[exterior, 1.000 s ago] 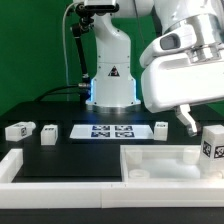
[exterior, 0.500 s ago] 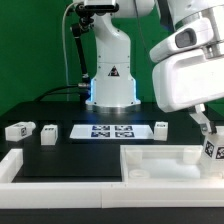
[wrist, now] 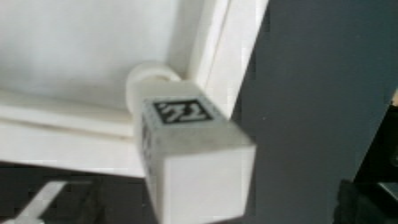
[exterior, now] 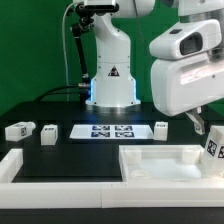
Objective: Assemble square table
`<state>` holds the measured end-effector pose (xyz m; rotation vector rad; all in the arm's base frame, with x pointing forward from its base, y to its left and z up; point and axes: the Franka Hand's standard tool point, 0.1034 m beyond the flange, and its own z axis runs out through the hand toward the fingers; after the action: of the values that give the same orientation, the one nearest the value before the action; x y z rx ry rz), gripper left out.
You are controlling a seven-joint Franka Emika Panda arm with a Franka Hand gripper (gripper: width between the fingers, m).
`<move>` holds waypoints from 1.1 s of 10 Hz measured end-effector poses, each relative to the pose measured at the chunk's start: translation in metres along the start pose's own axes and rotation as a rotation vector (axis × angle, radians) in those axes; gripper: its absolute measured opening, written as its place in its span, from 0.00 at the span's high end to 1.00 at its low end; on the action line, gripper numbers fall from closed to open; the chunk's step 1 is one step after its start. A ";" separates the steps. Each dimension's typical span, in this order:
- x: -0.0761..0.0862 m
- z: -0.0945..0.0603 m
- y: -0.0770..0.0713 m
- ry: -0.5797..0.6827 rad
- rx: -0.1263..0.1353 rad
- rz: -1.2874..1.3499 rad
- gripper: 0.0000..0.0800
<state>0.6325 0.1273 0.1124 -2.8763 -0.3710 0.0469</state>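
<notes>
Four short white legs with black-and-white tags show in the exterior view. The first leg (exterior: 18, 130) and the second leg (exterior: 48, 133) lie on the dark table at the exterior view's left, near each other but apart. The third leg (exterior: 160, 127) lies just beside the right end of the marker board (exterior: 112, 130), which is flat in the middle in front of the robot base (exterior: 110, 75).

The fourth leg (exterior: 213, 146) stands upright at the near right corner of the square top (exterior: 160, 153), partly cut off by the picture's edge. The square top lies near the camera on the exterior view's right, its raised rim facing up. In the wrist view this leg (wrist: 187, 150) stands at a round corner hole of the top (wrist: 89, 60); whether it is seated in the hole I cannot tell.

The gripper (exterior: 199, 122) hangs just above and slightly left of the fourth leg, its jaws spread wide, with nothing in its grasp.

A long low white wall piece (exterior: 20, 168) runs along the near left.
</notes>
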 end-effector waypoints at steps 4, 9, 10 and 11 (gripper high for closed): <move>0.002 0.000 -0.006 0.002 0.002 0.060 0.19; 0.007 0.015 0.010 -0.012 -0.012 0.135 0.19; 0.005 0.021 0.014 0.010 -0.020 0.119 0.19; 0.002 0.025 0.018 0.012 -0.022 0.110 0.19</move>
<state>0.6369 0.1170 0.0838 -2.9150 -0.2126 0.0451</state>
